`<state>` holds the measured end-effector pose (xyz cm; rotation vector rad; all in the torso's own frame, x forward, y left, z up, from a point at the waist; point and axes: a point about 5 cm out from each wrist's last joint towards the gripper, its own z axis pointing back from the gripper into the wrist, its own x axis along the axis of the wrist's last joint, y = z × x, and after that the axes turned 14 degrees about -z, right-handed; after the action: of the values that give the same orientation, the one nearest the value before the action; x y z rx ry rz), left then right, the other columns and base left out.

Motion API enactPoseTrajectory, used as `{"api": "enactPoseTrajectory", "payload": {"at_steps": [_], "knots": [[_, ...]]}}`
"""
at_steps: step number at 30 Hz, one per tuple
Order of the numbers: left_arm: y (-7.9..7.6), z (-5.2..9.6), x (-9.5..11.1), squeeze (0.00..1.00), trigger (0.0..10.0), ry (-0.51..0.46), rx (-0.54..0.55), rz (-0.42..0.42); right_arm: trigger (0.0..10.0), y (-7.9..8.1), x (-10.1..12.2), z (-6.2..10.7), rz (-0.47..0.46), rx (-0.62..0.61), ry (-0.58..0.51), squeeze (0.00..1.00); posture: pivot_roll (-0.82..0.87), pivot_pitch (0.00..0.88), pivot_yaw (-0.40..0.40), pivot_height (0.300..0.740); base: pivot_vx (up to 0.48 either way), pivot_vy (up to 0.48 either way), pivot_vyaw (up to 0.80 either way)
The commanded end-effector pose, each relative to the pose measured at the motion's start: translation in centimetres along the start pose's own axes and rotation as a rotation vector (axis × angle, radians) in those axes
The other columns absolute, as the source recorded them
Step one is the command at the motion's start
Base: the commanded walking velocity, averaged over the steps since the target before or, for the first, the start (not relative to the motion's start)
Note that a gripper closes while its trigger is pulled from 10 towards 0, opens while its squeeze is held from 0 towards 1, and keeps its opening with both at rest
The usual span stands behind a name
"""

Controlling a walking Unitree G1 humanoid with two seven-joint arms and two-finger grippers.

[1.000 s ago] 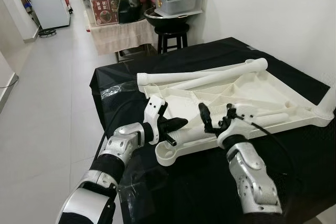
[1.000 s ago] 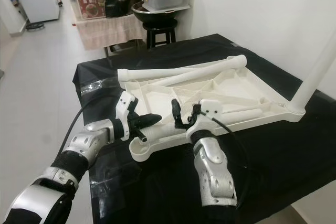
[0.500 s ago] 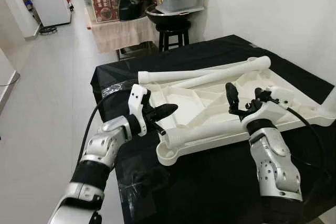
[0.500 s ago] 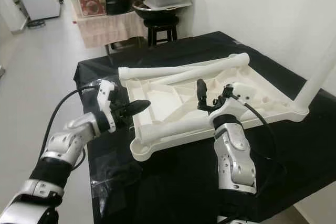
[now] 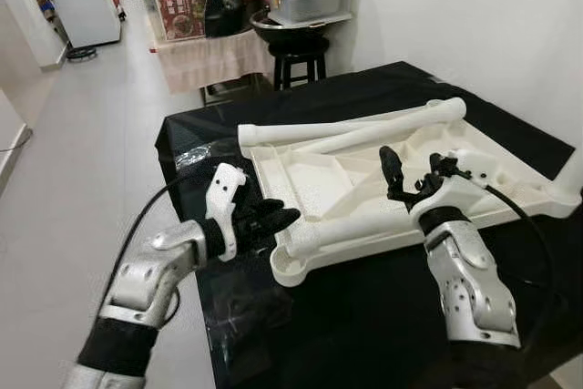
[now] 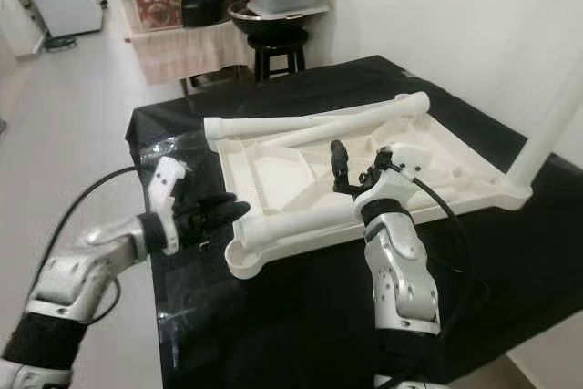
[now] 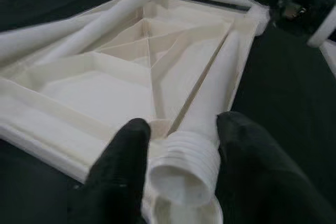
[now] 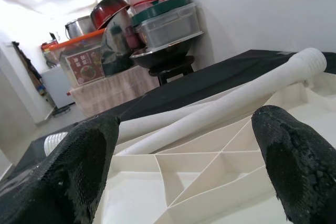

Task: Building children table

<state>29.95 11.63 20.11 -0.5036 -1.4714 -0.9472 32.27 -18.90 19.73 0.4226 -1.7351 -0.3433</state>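
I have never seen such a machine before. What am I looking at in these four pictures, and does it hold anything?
This is a robot with two silver arms, each ending in two black fingers. Two pictures come from cameras in its head, looking down. The other two come from cameras on its wrists, looking along the fingers.

On a table with a black cloth lies a white plastic tabletop, upside down, with loose white legs on it. One leg lies along the near edge.

The left gripper is open, its fingers on either side of that leg's ribbed end. The right gripper is open above the tabletop. Neither grips anything yet.
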Motion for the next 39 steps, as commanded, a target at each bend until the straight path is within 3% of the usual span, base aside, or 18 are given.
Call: {"api": "enactPoseTrajectory", "payload": {"at_steps": [1, 2, 6, 10, 14, 17, 22, 25, 27, 33, 34, 39], "knots": [[-1.7, 0.4, 1.1, 1.0, 10.0, 0.048, -0.06, -0.038, 10.0, 0.1, -0.5, 0.1, 0.009, 0.006, 0.031, 0.0, -0.08, 0.0, 0.043, 0.74, 0.0, 0.0, 0.0], [-2.6, 0.7, 1.1, 1.0, 10.0, 0.103, -0.088, -0.069, 10.0, 0.1, -0.7, 0.1, 0.017, 0.008, 0.041, 0.0, -0.07, 0.0, 0.044, 0.74, 0.0, 0.0, 0.0], [-3.9, 0.9, 0.6, 1.0, 10.0, 0.182, -0.112, -0.086, 10.0, 0.1, -1.0, 0.1, 0.027, 0.01, 0.054, 0.0, -0.07, 0.0, 0.044, 0.74, 0.0, 0.0, 0.0], [-6.0, -0.1, -1.4, 1.0, 10.0, 0.266, -0.106, 0.0, 10.0, 0.3, -1.5, 0.2, 0.031, 0.015, 0.071, 0.0, -0.06, 0.0, 0.04, 0.74, 0.0, 0.0, 0.0], [-6.8, -1.2, -2.1, 1.0, 10.0, 0.308, -0.076, 0.014, 10.0, 0.4, -1.7, 0.2, 0.042, 0.023, 0.082, 0.0, -0.07, 0.0, 0.039, 0.74, 0.0, 0.0, 0.0], [-6.3, -2.5, -2.3, 1.0, 10.0, 0.337, 0.016, -0.001, 10.0, 0.4, -1.7, 0.2, 0.052, 0.028, 0.087, 0.0, -0.08, 0.0, 0.04, 0.74, 0.0, 0.0, 0.0], [-5.7, -3.3, -2.2, 1.0, 10.0, 0.35, 0.103, -0.006, 10.0, 0.4, -1.8, 0.3, 0.059, 0.028, 0.091, 0.0, -0.09, 0.0, 0.04, 0.74, 0.0, 0.0, 0.0], [-5.6, -3.5, -2.1, 1.0, 10.0, 0.347, 0.131, -0.002, 10.0, 0.4, -1.8, 0.3, 0.061, 0.029, 0.092, 0.0, -0.09, 0.0, 0.041, 0.74, 0.0, 0.0, 0.0], [-5.1, -3.4, -2.0, 1.0, 10.0, 0.338, 0.205, 0.006, 10.0, 0.3, -1.8, 0.3, 0.066, 0.029, 0.094, 0.0, -0.09, 0.0, 0.039, 0.74, 0.0, 0.0, 0.0], [-4.8, -3.2, -2.5, 1.0, 10.0, 0.341, 0.254, 0.05, 10.0, 0.2, -1.8, 0.3, 0.069, 0.027, 0.096, 0.0, -0.08, 0.0, 0.033, 0.74, 0.0, 0.0, 0.0], [-5.0, -3.5, -2.8, 0.52, 10.0, 0.329, 0.232, 0.082, 10.0, 0.4, -1.9, 0.2, 0.07, 0.031, 0.099, 0.0, -0.08, 0.001, 0.029, 0.74, 0.0, 0.0, 0.0], [-5.1, -3.6, -2.9, 0.52, 10.0, 0.325, 0.22, 0.086, 10.0, 0.4, -1.9, 0.2, 0.071, 0.032, 0.1, 0.0, -0.08, 0.0, 0.03, 0.74, 0.0, 0.0, 0.0]]}}
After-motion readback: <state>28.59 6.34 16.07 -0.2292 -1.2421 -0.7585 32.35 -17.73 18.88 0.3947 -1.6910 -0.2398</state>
